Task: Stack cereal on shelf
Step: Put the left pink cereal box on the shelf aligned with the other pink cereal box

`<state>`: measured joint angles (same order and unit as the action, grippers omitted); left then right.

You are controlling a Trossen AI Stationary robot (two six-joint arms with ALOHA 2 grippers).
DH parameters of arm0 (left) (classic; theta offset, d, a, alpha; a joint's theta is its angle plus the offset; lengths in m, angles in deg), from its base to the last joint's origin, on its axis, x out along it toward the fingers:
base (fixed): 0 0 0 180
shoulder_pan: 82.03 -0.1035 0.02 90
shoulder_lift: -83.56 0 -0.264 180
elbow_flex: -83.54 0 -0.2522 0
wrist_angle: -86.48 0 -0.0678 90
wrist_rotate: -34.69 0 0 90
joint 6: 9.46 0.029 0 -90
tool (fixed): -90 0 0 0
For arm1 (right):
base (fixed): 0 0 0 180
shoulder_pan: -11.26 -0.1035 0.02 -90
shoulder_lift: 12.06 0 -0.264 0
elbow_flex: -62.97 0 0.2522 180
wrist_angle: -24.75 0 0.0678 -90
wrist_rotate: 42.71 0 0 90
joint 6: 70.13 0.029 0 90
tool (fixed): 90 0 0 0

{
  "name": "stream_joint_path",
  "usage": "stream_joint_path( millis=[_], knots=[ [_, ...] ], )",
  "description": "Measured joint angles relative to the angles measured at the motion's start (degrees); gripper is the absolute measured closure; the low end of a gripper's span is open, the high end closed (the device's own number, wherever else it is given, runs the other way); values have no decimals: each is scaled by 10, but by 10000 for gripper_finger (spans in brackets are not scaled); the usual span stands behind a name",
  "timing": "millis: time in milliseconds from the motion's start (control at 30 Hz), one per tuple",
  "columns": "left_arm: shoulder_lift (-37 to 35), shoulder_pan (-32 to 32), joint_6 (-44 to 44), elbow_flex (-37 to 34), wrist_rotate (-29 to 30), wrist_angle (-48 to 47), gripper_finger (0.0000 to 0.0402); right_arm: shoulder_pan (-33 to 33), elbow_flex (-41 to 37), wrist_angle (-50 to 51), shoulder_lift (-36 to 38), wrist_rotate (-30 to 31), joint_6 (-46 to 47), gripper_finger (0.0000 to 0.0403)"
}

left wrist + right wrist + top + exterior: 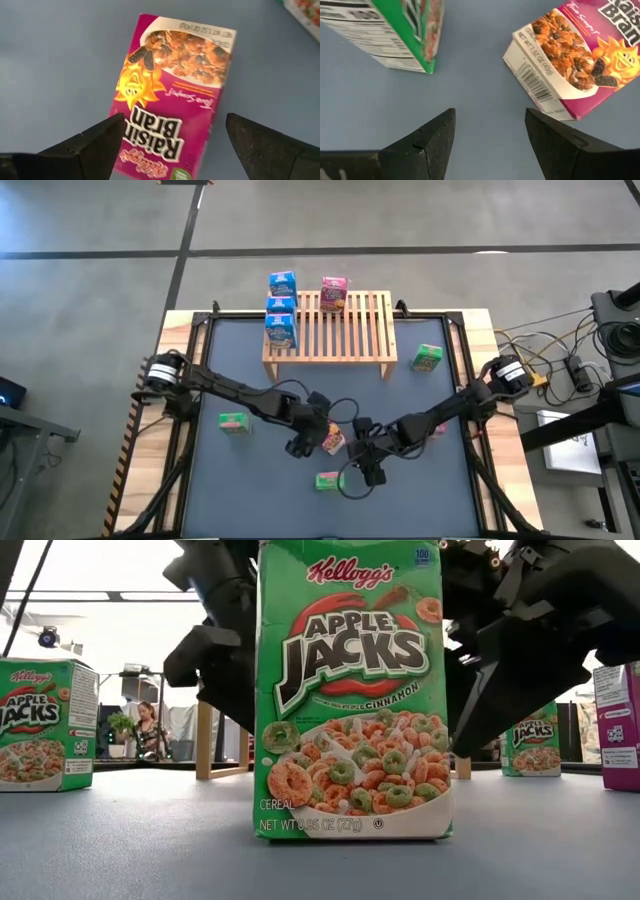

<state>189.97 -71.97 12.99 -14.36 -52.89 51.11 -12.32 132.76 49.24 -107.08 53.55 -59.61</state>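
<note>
Cereal boxes lie scattered around the shelf (329, 328), a slatted wooden rack at the far side of the dark grey counter (250, 385). Beyond the shelf the room shows pale concrete floor; a person (147, 730) stands far behind it. On the shelf sit three blue boxes (281, 306) in a row along its left end and one pink box (333, 293) at its back edge. Just right of the shelf stands a green box (427, 358); two more green boxes (233, 421) lie nearer the front. In front of the shelf, the left gripper (170, 142) hovers over a flat-lying pink Raisin Bran box (172, 95), jaws spread and apparently not touching it. The right gripper (490, 132) hangs beside it, jaws spread over bare counter.
</note>
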Motion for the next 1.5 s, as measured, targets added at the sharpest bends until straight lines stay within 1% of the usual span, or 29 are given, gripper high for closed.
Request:
stream_joint_path(
  millis=[133, 267, 500, 800, 933, 1067, 1133, 1400, 1500],
  knots=[
    [16, -5, 12, 32, 1, -31, 55, -9, 0, 5, 1, 13, 4, 172],
    [19, -12, 23, 44, 1, -41, 44, -14, 0, 10, 1, 14, 10, 172],
    [19, -24, 33, 28, 0, -54, 29, -24, 0, 11, 8, 15, 19, 172],
    [21, -29, 39, 18, 1, -45, 28, -24, 0, 9, 31, 31, 19, 172],
    [21, -29, 31, 19, 1, -45, 27, -24, -1, 10, 35, 53, 17, 172],
    [16, -29, 18, 19, 3, -47, 27, -23, -3, 9, 32, 101, 14, 172],
    [15, -29, 15, 19, 15, -48, 27, -20, -5, 9, 31, 116, 8, 172],
    [14, -31, 19, 19, 22, -51, 28, -11, -34, -65, 31, 120, -5, 172],
    [13, -31, 21, 19, 31, -52, 28, -10, -45, -76, 25, 117, -5, 172]
  ],
)
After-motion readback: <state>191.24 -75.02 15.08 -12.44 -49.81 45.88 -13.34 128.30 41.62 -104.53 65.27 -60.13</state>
